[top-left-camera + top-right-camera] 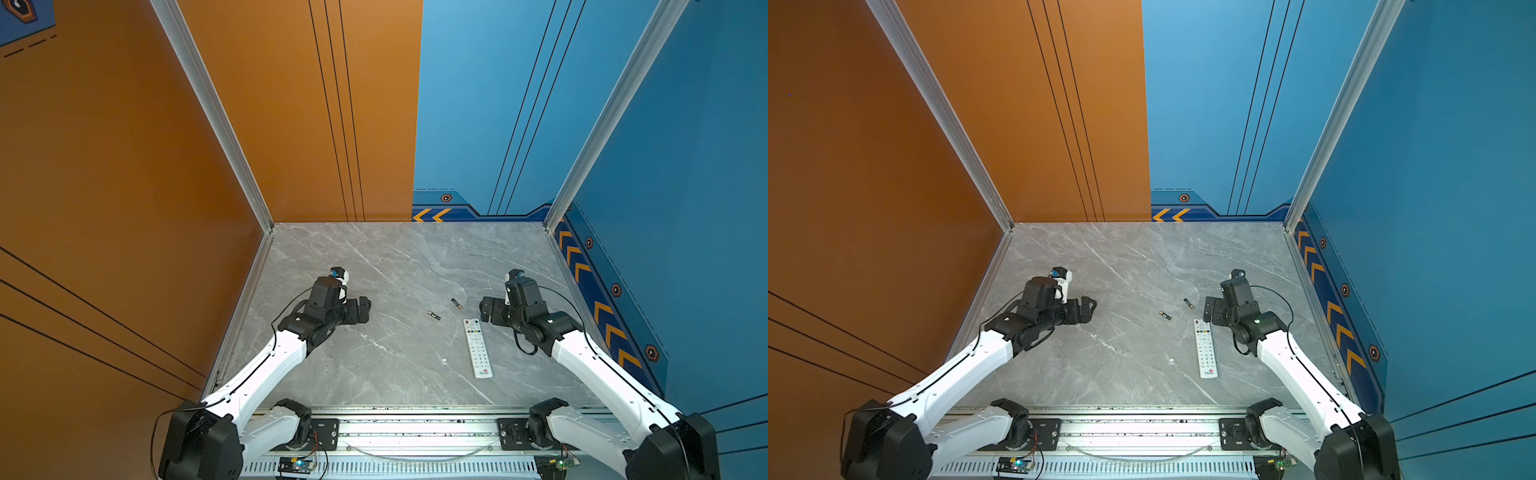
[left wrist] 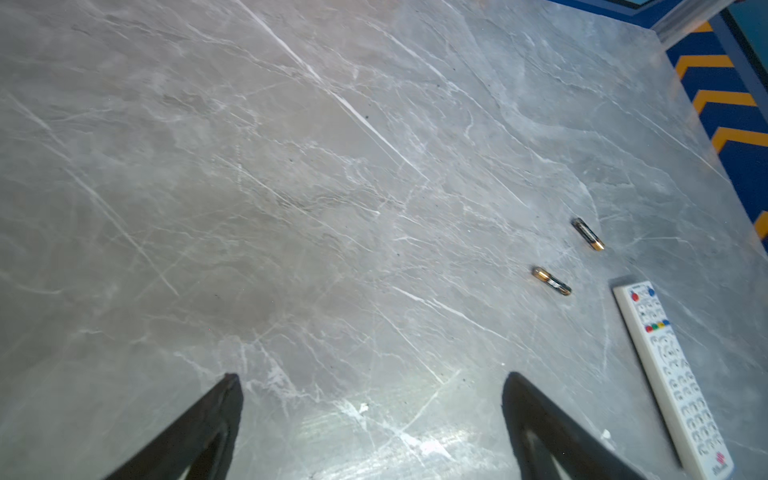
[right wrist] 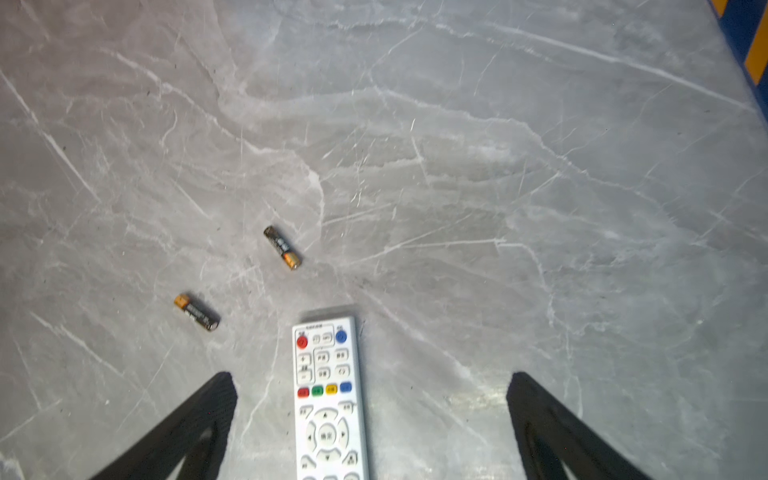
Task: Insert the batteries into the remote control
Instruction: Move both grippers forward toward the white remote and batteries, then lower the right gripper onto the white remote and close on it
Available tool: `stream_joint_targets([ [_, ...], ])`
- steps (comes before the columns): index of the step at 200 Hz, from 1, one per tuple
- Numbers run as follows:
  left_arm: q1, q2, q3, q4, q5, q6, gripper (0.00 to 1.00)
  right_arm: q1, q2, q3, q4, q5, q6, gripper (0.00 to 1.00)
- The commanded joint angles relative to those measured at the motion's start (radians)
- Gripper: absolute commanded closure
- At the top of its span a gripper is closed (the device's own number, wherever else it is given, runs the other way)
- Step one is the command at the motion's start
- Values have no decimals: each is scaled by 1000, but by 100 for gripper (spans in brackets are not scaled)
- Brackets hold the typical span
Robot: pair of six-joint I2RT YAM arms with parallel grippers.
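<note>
On the grey marbled table [image 1: 374,257], right of centre, the remote control [image 1: 478,348] lies flat with its button face up, clear of both arms. Its long axis runs nearly front to back as the robot faces, with the coloured-button end farthest from the robot and the red-logo end nearest. The right pincer [image 1: 485,309] stands just beside the coloured-button end, spread wide and holding nothing. In the right wrist view that end shows between the two spread fingers [image 3: 220,390], with no contact. The left pincer [image 1: 365,309] is likewise spread and empty, and is well apart from the remote control across the middle of the table. The left-hand battery [image 1: 434,316] and the right-hand battery [image 1: 456,303] lie loose on the table, apart from each other. Each is oblique to the remote's axis and just beyond its coloured-button end. Both sit between the two pincers, closer to the right one. The right arm is therefore the nearer arm for a first grasp. Only the button face shows, so the battery bay is presumably on the hidden back. The remote control will probably need turning over, gripped across its narrow width.
</note>
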Motion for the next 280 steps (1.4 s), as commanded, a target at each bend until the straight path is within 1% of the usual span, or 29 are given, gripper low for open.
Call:
stream_joint_targets([
  [1,-41,-9,-3,-9,50,-17,2,58,-19,24,-140,-6,36,0],
  [24,-71,-27,-23,27,58,-29,2,107,-35,6,-171,2,69,0],
  [50,-91,-31,-37,57,83,-40,2,129,-51,-23,-177,-7,103,0],
  [70,-113,-35,-38,66,114,-46,2,158,-53,-37,-182,8,123,0],
  [81,-126,-38,-42,65,129,-49,2,173,-50,-45,-185,18,133,0],
  [85,-130,-39,-42,99,136,-51,2,179,-47,-48,-185,19,136,0],
  [120,-157,-61,-72,148,191,-70,2,214,-26,-57,-196,20,155,0],
  [161,-187,-82,-82,157,225,-65,2,233,9,-61,-200,-1,166,0],
  [202,-194,-99,-88,188,246,-67,2,249,35,-74,-195,-3,182,0],
  [280,-193,-104,-101,237,269,-76,2,273,52,-131,-166,-14,243,3],
])
